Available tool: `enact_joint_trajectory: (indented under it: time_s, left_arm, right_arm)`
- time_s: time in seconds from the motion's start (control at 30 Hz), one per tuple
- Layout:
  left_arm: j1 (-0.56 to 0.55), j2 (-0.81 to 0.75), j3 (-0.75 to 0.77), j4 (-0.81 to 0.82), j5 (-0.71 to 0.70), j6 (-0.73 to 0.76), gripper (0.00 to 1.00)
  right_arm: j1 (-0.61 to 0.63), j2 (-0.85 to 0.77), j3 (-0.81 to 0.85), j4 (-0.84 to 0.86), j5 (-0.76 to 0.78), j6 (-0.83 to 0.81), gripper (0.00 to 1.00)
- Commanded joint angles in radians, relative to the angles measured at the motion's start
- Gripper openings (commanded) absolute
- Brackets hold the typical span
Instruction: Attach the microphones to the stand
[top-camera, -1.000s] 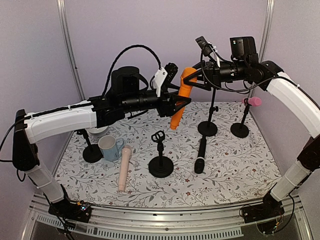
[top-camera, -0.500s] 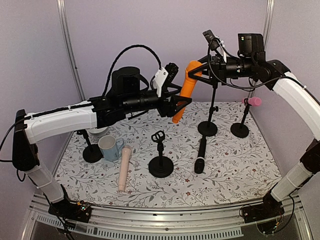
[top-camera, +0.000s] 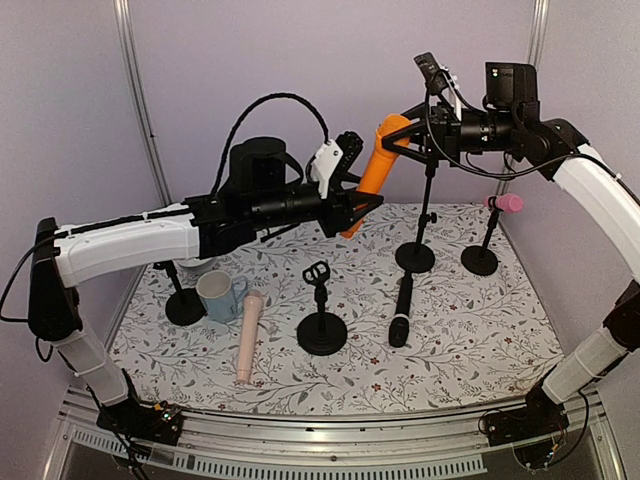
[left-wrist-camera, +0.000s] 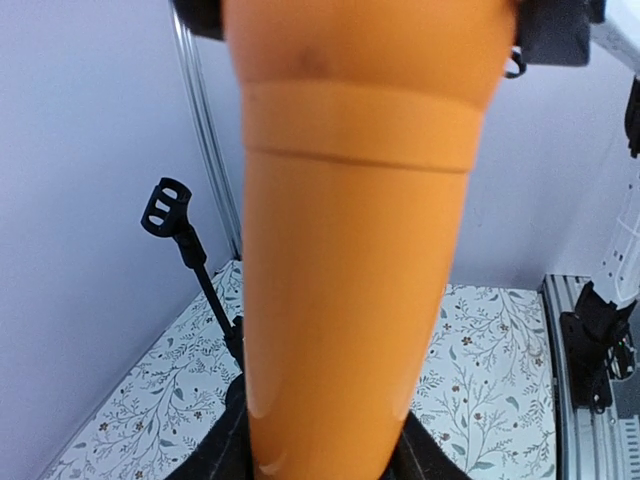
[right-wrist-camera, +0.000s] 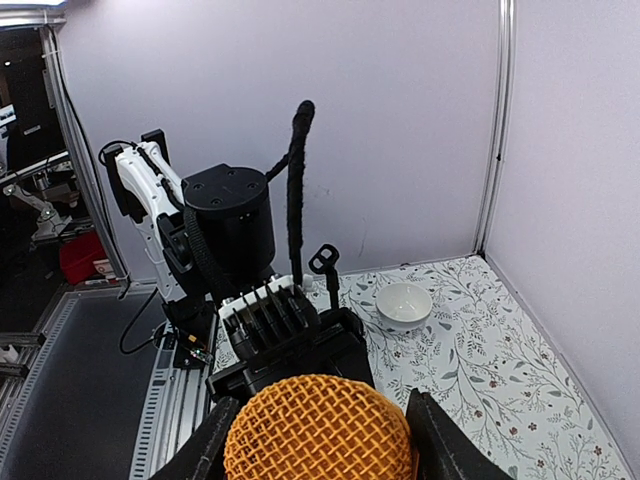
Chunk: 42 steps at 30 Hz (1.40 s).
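Note:
The orange microphone (top-camera: 372, 175) hangs slanted in the air above the back of the table, held at both ends. My right gripper (top-camera: 398, 140) is shut on its mesh head (right-wrist-camera: 318, 428), with a finger (right-wrist-camera: 215, 445) on each side. My left gripper (top-camera: 355, 208) is shut on its lower handle (left-wrist-camera: 350, 280), which fills the left wrist view. The bright pink microphone (top-camera: 505, 203) sits in the far right stand (top-camera: 485, 245). The black microphone (top-camera: 402, 310) and the pale beige microphone (top-camera: 247, 335) lie on the cloth. A short stand (top-camera: 320, 300) in the centre has an empty clip.
A tall stand (top-camera: 428, 215) rises just below my right gripper; its top is hidden behind the arm. Another stand (top-camera: 183, 300) is at the left, next to the blue-and-white mug (top-camera: 220, 295). A white bowl (right-wrist-camera: 404, 305) sits near the left wall.
My right gripper has risen and shifted right with the mesh head, tilting the orange microphone further. The left gripper stayed about where it was and its jaws closed in on the handle.

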Motion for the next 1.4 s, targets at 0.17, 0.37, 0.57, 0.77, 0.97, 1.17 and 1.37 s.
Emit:
enact_joint_trajectory:
  time_s: [0.17,0.37,0.57,0.77,0.97,1.17,1.37]
  left_arm:
    - [-0.004,-0.006,0.032,-0.003,0.037,0.031,0.26]
    - [-0.006,-0.013,0.048,-0.063,0.032,0.055,0.22]
    - [-0.015,-0.002,0.075,-0.113,0.011,0.084,0.21]
    - [-0.024,0.001,0.083,-0.128,-0.007,0.089,0.21]
    - [-0.027,0.002,0.081,-0.131,-0.013,0.094,0.21]
    - [-0.029,0.007,0.085,-0.130,-0.013,0.092,0.21]
    - [-0.030,0.009,0.081,-0.131,-0.017,0.091,0.23]
  right_arm:
    - [-0.006,-0.037,-0.003,-0.076,-0.021,-0.100,0.71]
    - [-0.006,-0.035,0.013,-0.181,0.013,-0.208,0.86]
    - [0.000,-0.016,0.029,-0.156,0.006,-0.168,0.86]
    - [0.020,0.040,0.099,-0.203,0.032,-0.173,0.78]
    - [0.022,0.049,0.095,-0.205,0.041,-0.176,0.68]
    - [0.022,0.057,0.095,-0.203,0.044,-0.171,0.60]
    - [0.022,0.061,0.094,-0.182,0.053,-0.159,0.43]
